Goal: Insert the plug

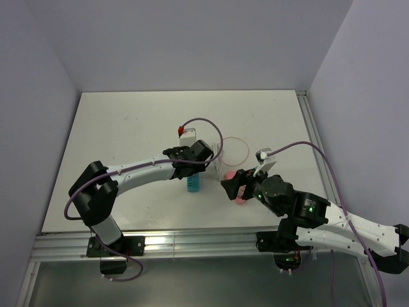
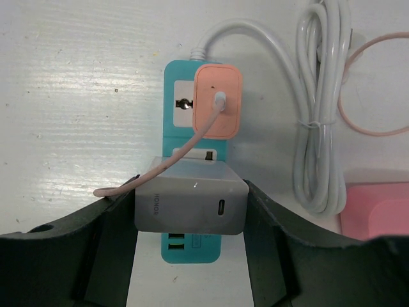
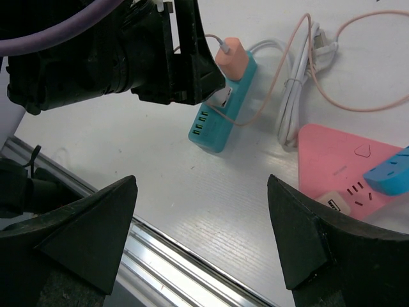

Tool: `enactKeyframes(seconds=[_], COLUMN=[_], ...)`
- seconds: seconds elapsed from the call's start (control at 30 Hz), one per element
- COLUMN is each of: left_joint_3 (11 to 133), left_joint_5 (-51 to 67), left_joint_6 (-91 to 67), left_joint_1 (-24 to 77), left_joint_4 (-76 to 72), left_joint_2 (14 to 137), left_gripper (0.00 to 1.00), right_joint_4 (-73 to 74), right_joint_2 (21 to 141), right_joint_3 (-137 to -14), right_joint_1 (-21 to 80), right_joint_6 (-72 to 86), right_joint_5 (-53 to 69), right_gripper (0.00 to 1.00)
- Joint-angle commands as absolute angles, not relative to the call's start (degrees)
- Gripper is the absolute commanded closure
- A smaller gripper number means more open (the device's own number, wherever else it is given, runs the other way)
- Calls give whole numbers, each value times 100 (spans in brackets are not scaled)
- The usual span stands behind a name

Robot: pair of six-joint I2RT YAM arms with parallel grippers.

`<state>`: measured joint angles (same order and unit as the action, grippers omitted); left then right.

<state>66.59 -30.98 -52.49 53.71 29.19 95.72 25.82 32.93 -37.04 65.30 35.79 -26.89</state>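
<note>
while the left gripper (image 2: 190, 190) is clamped on the grey honor charger (image 2: 192, 214), one finger against each short side, the plug is in hand and sits right over the teal power strip (image 2: 182, 105). it lies across the strip's body, between the usb ports at the near end and the peach adapter (image 2: 218, 101) already seated farther up. in the left wrist view the charger's body hides its prongs and the socket beneath, so i cannot tell whether they are lined up, partly in or fully home. in the right wrist view it looks low on the strip, but the arm blocks the seam. my reading is that pick-up and carry are done and the job stands at the insertion itself: a straight press down, then letting go. the thin pink cable (image 2: 192, 144) from the peach adapter skirts the charger's far-left corner and passes the left finger, where it could snag. the right gripper (image 3: 201, 192) hangs with jaws spread wide and nothing between them, above the white table (image 2: 77, 96) near the pink power strip (image 3: 339, 160), taking no part. the teal strip's bundled white cord (image 2: 319, 109) lies off to the side.
</note>
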Motion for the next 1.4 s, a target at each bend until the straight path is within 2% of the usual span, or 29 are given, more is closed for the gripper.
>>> enactKeyframes(seconds=[0.0,0.6,0.97,1.37], left_joint_3=[6882,6741,6469,6223], left_joint_5=[-3278,-3261,-3234,-3980], left_joint_6=[-5642,-5897,-5810,-6055], left_joint_1=[5396,5396,5423,5844], left_joint_4=[3067,3129,2936,3261], left_joint_2=[9738,9888,9905,10028], left_gripper=[100,100,100,100], right_joint_4=[2417,2338,2417,2250], right_joint_2=[3226,3375,4456,3754], right_joint_3=[-3674,-3709,-3929,-3630], right_joint_1=[6495,6495,6056,5459], right_joint_6=[3630,3691,4192,4034], right_joint_5=[-2751,-2724,-2357,-1995], right_gripper=[11,11,11,11])
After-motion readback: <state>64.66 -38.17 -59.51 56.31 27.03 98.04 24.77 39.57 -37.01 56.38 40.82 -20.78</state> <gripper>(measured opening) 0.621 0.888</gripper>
